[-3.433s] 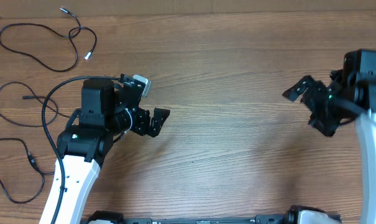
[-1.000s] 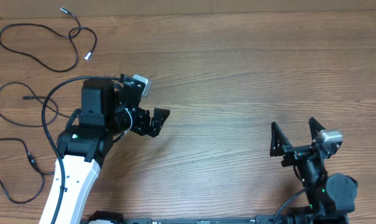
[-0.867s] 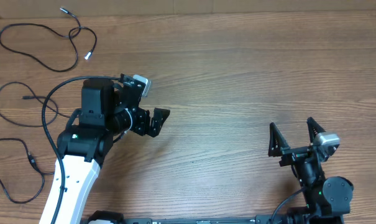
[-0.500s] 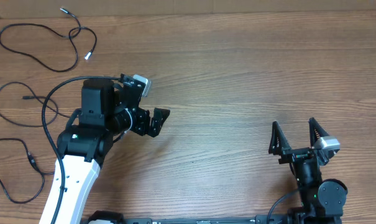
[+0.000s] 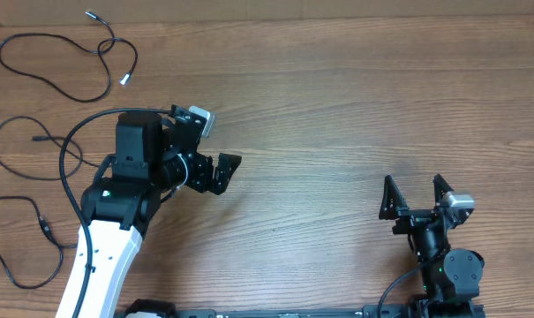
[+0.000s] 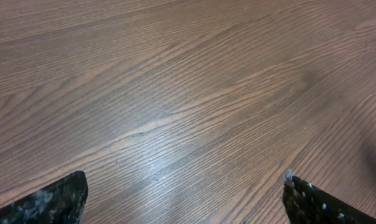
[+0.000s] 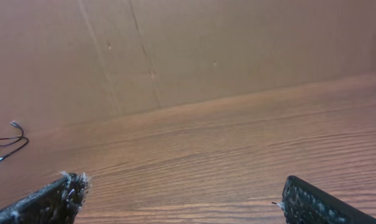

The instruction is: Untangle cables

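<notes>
Overhead: cables (image 5: 124, 80) loose, far left of table (image 5: 337, 106); left claw (image 5: 224, 174), right claw (image 5: 414, 196) spread wide, empty

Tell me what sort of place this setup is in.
Probably a robotics lab or test bench, not a home. A left arm and a right arm are mounted at one edge of a wood-grain table. There is a plain brown board backdrop, with thin cables lying loose.

Three thin black cords with small plug ends (image 5: 125, 79) lie on the brown wooden worktop (image 5: 337, 106) along its left edge, left of the left hand (image 5: 222, 174). The right hand (image 5: 413, 187) stands near the front right, well apart from them.
</notes>
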{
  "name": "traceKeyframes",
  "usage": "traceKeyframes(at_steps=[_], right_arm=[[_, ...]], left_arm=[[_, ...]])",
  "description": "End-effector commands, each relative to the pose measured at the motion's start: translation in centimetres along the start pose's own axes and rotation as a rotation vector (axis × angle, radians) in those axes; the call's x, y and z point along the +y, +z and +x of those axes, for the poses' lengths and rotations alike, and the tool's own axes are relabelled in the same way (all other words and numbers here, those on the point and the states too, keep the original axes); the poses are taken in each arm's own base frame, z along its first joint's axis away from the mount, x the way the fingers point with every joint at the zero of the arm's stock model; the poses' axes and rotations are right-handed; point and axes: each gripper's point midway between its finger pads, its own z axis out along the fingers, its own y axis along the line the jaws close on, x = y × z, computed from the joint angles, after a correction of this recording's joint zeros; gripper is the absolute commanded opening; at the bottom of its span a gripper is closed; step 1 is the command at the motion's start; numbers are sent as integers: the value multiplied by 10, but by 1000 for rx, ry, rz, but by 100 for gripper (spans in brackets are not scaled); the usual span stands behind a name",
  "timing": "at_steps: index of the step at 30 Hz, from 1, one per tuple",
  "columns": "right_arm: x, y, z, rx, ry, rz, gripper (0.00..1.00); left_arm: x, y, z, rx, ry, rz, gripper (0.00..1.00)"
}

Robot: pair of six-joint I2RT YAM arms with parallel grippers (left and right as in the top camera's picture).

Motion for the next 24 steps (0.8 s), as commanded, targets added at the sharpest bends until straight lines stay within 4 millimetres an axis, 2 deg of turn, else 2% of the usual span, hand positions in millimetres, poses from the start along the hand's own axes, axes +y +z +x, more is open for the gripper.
traceKeyframes(at_steps=[1,9,24], right_arm=[[-3,0,1,-6,-40,13,100],[-4,0,2,-3,-159,14,100],[-5,0,2,-3,-181,22,100]], left_arm=[[-3,-4,-8,-20,11,8,100],[-3,-4,-8,-20,11,8,100],[-3,-4,-8,-20,11,8,99]])
